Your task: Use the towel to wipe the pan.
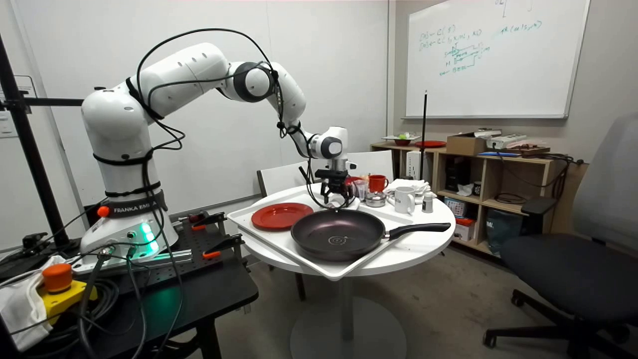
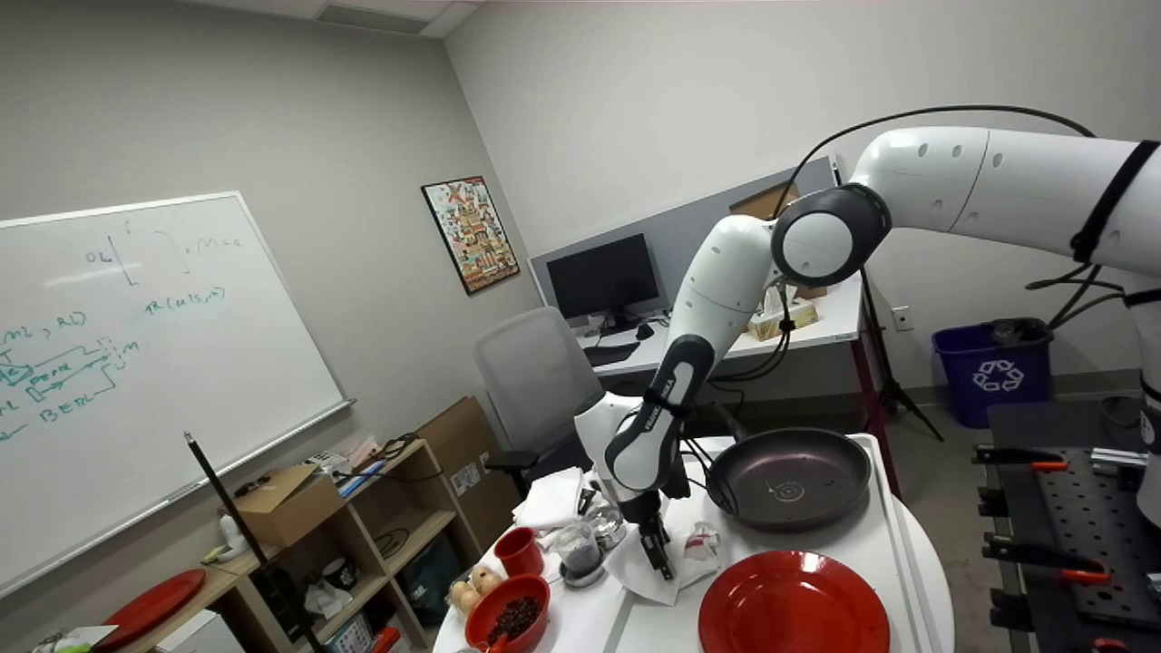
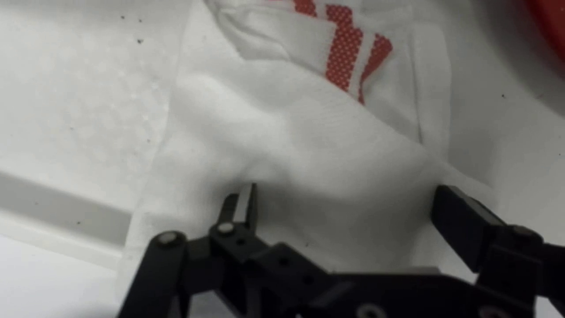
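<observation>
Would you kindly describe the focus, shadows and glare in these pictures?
Wrist view: soft focus, a blurry shadow on the towel beneath the open pincer, the red plate soft-edged at the corner; in an exterior view, a pale glare streak on the whiteboard and tilted framing; in an exterior view, green lights glowing on the robot's base.

red-striped white towel [image 3: 291, 137], fingers [image 3: 463, 225] spread apart

Shows white on the towel [image 3: 300, 132], with red stripes dotted in white. Has dark purplish black inside the pan [image 1: 339, 229], with a pale round pattern, and black along the handle [image 1: 418, 229]. Is red on the plate [image 1: 281, 216] and cup [image 1: 378, 183], white on the tray [image 1: 274, 239] and surface [image 1: 418, 249], black on the hand [image 3: 346, 192].
</observation>
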`<action>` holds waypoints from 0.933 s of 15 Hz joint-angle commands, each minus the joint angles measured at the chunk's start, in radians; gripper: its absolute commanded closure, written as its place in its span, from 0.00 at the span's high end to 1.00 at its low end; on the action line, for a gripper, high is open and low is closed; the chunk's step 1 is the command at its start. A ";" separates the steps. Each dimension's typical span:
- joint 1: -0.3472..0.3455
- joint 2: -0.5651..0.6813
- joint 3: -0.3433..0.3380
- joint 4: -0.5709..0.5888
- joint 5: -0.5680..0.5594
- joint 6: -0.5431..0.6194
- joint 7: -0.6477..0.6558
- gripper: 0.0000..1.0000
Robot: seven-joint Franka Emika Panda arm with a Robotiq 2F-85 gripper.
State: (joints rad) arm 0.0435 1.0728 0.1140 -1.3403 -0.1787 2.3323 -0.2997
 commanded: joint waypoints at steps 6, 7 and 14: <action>-0.009 -0.050 0.011 -0.104 0.030 0.101 -0.006 0.37; -0.010 -0.053 0.013 -0.110 0.031 0.106 -0.009 0.29; -0.003 -0.088 0.015 -0.149 0.035 0.099 0.004 0.04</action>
State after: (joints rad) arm 0.0416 1.0173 0.1245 -1.4385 -0.1667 2.4234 -0.2979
